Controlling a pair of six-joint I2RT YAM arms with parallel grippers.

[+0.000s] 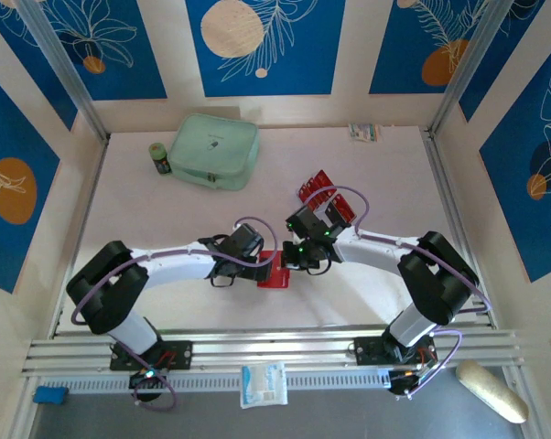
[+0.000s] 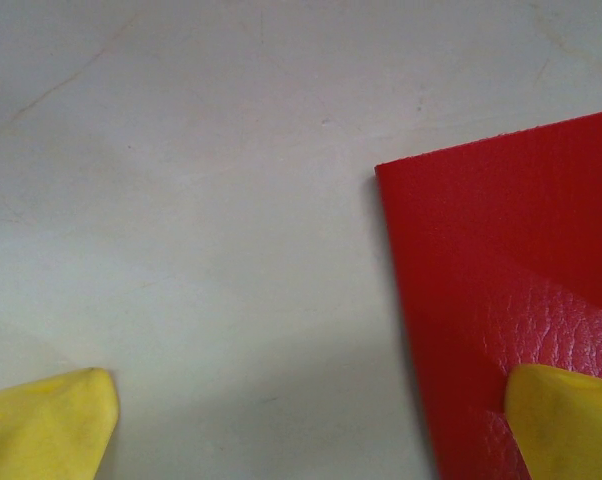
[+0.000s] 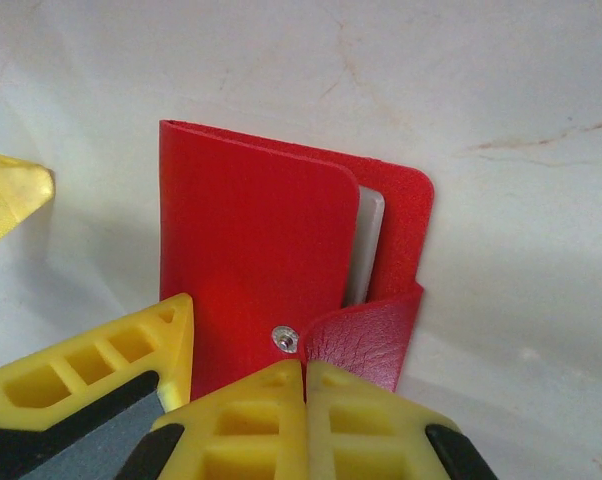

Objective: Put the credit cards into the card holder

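Note:
The red card holder (image 1: 275, 273) (image 3: 251, 240) lies on the table between the two arms, its cover slightly ajar with a pale inside (image 3: 366, 250) showing. My right gripper (image 1: 292, 265) (image 3: 306, 375) is shut on its snap tab (image 3: 366, 335), which curls up off the metal snap stud (image 3: 282, 339). My left gripper (image 1: 262, 267) (image 2: 311, 420) is open and straddles the holder's edge (image 2: 501, 300): one finger (image 2: 566, 420) rests on the red leather, the other (image 2: 41, 425) is over bare table. Red credit cards (image 1: 314, 187) lie behind the right arm.
A mint-green zip case (image 1: 214, 151) and a small dark green bottle (image 1: 159, 157) sit at the back left. A small packet (image 1: 364, 132) lies by the back wall. A white packet (image 1: 262, 384) lies beyond the front rail (image 1: 275, 352).

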